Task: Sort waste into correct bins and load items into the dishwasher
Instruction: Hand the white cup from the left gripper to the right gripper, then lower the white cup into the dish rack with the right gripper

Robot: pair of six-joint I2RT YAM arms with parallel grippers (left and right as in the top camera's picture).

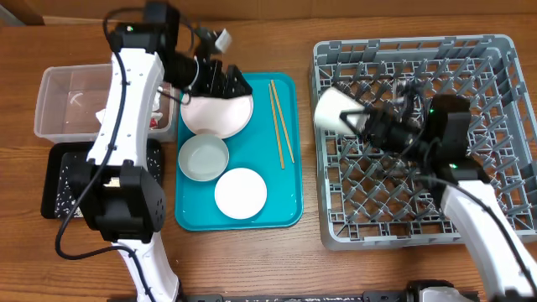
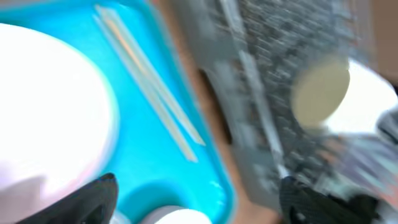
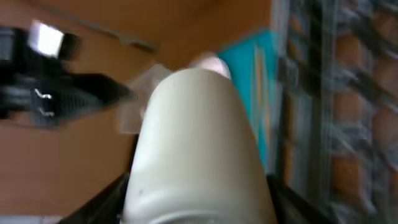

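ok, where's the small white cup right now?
Overhead view, right side: the small white cup is held in the right pincer above the left edge of the grey dish rack, just right of the teal tray.

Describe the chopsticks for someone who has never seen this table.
Find the teal tray left of the grey dish rack. Along its right side lie the chopsticks: two thin wooden sticks, the only long, tan things among round white dishes.
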